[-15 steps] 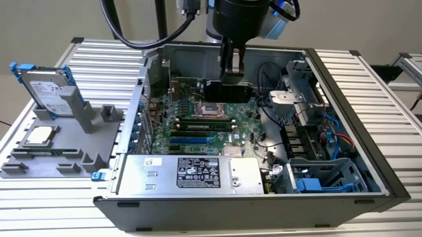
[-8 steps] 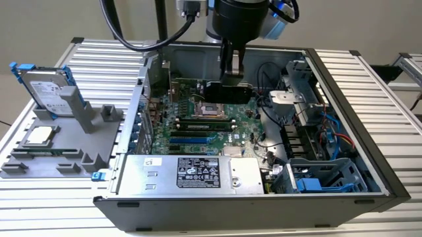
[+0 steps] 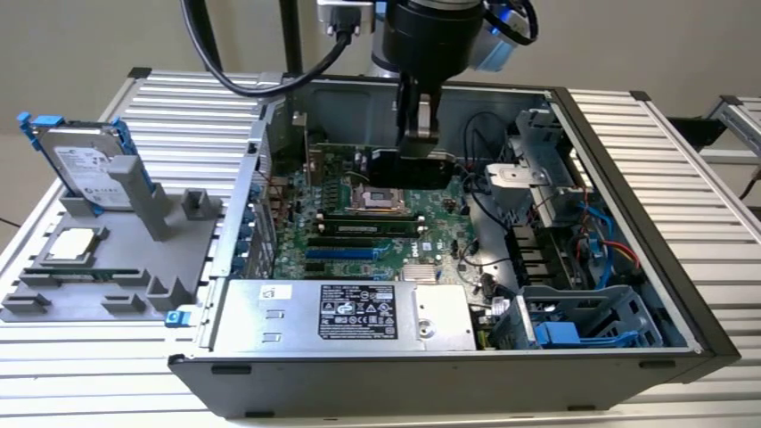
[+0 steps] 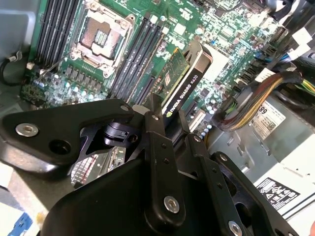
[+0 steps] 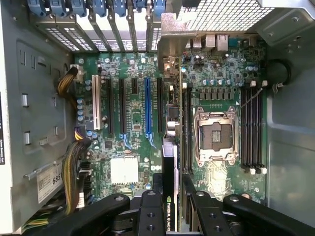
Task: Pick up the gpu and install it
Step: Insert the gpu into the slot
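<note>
My gripper (image 3: 416,147) is inside the open computer case (image 3: 618,223), shut on the gpu (image 3: 413,169), and holds it on edge above the motherboard (image 3: 356,236). In the second wrist view the gpu (image 4: 186,81) shows its black shroud edge and green board, sticking out from between the black fingers (image 4: 153,129) of the gripper (image 4: 170,125). In the first wrist view the gpu (image 5: 170,162) runs away from the gripper (image 5: 171,186), and its silver bracket (image 5: 170,46) is near the rear slot openings. It hovers between the blue expansion slot (image 5: 147,105) and the CPU socket (image 5: 215,135).
A grey fixture (image 3: 95,276) at the exterior view's left holds a hard drive in a blue-edged caddy (image 3: 89,165) and a small chip (image 3: 71,242). The power supply (image 3: 356,312) fills the case's near side. Cable bundles (image 5: 74,162) and a drive cage (image 3: 583,316) crowd the case's right.
</note>
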`<action>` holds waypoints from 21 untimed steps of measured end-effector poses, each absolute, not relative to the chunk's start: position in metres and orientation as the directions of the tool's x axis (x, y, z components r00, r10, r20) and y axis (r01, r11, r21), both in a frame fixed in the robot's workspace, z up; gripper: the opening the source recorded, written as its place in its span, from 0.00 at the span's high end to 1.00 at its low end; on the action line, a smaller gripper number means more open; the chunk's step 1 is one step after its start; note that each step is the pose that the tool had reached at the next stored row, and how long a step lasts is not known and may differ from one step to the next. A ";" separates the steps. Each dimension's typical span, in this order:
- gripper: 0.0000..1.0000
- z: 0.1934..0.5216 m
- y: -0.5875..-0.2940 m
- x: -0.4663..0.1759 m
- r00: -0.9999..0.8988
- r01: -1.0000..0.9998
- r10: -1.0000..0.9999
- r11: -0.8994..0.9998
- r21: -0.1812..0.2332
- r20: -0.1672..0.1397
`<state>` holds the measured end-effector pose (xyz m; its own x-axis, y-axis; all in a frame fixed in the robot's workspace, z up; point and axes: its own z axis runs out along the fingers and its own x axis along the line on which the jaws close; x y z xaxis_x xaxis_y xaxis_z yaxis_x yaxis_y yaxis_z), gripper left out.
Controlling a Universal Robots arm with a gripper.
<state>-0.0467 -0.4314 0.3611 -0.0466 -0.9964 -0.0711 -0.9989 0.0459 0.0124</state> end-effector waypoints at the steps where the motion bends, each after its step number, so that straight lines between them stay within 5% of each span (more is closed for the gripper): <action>1: 1.00 0.361 -0.431 -0.047 -0.047 -0.999 -0.996 0.046 0.012 -0.071; 21: 1.00 0.355 -0.431 -0.054 -0.048 -0.999 -0.996 0.048 0.012 -0.071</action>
